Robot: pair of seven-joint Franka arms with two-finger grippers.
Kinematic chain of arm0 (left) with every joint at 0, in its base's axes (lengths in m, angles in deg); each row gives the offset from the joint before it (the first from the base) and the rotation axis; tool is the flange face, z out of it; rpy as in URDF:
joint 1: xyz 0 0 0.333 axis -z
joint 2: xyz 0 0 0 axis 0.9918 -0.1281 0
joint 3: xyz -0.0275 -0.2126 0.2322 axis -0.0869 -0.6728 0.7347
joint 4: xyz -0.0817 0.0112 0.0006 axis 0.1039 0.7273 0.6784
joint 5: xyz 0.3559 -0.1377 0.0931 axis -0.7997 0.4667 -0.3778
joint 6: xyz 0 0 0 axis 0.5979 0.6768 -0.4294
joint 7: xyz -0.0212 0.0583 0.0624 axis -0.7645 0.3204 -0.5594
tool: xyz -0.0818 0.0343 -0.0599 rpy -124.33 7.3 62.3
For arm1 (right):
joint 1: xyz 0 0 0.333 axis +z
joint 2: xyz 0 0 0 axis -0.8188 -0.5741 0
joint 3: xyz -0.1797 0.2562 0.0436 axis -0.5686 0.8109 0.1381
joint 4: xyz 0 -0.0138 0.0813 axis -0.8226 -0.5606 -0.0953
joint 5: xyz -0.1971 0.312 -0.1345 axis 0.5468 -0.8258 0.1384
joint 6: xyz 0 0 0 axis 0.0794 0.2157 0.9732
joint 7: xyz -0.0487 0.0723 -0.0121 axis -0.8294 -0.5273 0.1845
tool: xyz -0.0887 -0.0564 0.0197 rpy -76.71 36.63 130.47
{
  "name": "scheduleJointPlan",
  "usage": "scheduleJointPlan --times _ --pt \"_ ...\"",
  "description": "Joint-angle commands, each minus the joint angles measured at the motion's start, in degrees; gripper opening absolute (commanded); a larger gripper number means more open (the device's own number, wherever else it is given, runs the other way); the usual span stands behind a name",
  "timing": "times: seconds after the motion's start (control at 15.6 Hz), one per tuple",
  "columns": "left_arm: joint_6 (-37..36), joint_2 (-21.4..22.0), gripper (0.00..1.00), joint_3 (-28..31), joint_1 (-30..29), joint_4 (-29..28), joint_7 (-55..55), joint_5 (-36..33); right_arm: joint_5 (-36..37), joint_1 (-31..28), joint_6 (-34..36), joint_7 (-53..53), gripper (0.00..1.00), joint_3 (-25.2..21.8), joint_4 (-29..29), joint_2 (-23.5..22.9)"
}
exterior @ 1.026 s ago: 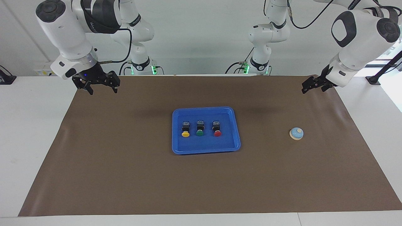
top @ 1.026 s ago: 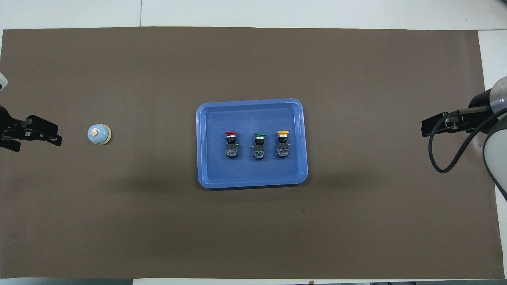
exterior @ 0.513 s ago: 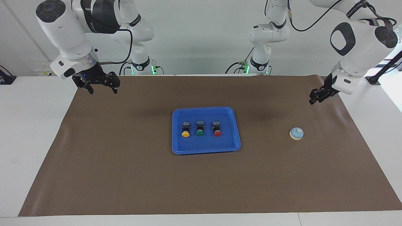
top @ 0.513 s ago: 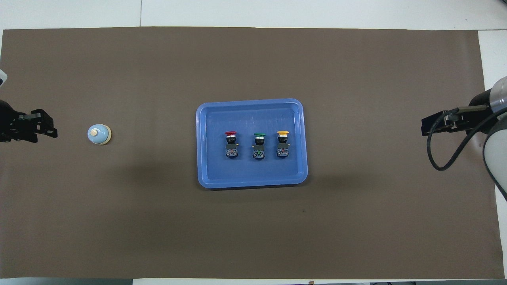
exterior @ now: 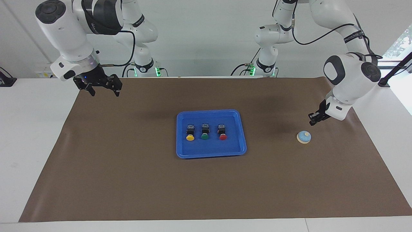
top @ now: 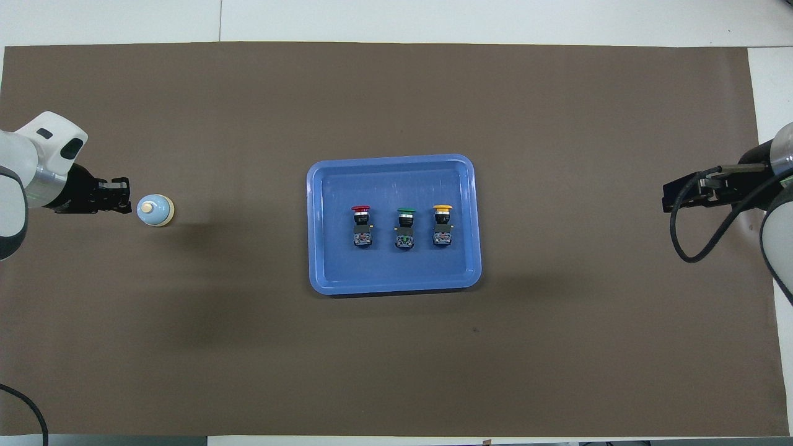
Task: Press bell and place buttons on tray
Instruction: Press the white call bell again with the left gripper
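Bell-press step in hand: left gripper (exterior: pixel 312 122), fingers closed, empty, hovers at 9 o'clock of bell (exterior: pixel 304 137). Next: descend onto knob. Right gripper (exterior: pixel 102 90) waits, fingers spread, empty.

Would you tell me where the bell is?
The bell sits on the brown mat toward the left arm's end, beside the tray.

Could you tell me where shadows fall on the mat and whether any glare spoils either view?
Facing view: soft dark patches lie on the brown mat beside the tray and near the bell; bright window light at the left arm's edge. Overhead view: a faint shadow below the bell, no glare on the buttons.
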Motion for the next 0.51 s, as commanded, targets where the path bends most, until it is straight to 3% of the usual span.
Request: scheduleJointPlan --times 0.0,0.45 --pt "4.2 -1.3 0.0 0.5 0.4 -1.2 1.2 0.9 0.4 -0.8 0.8 0.5 1.0 0.9 -0.4 0.6" --pt "9.7 -4.9 0.0 0.5 1.1 -2.6 1.4 -2.2 0.4 -0.9 0.8 0.5 1.0 0.9 -0.4 0.6"
